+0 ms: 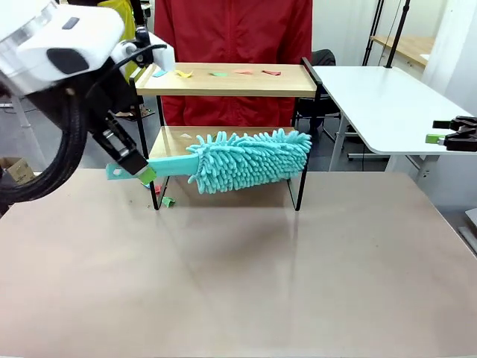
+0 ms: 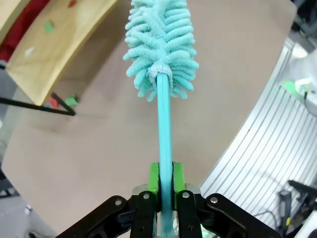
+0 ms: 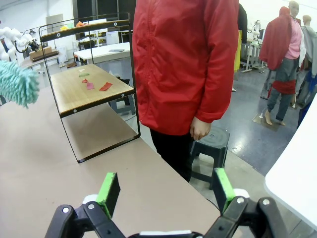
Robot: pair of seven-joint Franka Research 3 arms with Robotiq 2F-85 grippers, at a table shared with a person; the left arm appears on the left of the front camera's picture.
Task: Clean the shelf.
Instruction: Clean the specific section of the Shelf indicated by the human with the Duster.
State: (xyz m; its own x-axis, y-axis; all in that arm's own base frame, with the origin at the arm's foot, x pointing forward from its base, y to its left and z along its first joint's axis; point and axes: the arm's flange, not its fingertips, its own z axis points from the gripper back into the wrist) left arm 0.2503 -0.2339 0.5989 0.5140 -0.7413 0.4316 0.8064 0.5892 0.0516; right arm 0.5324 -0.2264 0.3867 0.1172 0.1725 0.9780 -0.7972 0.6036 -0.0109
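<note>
The shelf (image 1: 223, 80) stands at the table's far side, with coloured paper scraps (image 1: 218, 73) on its top board. My left gripper (image 1: 145, 173) is shut on the handle of a turquoise fluffy duster (image 1: 250, 159), whose head hangs in front of the lower board. In the left wrist view the handle (image 2: 164, 144) runs up from between my green pads (image 2: 153, 179) to the duster head (image 2: 161, 44), with the shelf (image 2: 59, 44) to its upper left. My right gripper (image 3: 166, 191) stands open and empty at the far right (image 1: 438, 131). More scraps (image 3: 105, 87) lie on the lower board of the shelf (image 3: 91, 99).
A person in a red jacket (image 1: 235, 33) stands behind the shelf. A green scrap (image 1: 168, 201) and a red one (image 1: 156, 189) lie on the table by the shelf's left front leg. A white table (image 1: 387, 97) adjoins at the right. The brown tabletop (image 1: 246, 276) in front is bare.
</note>
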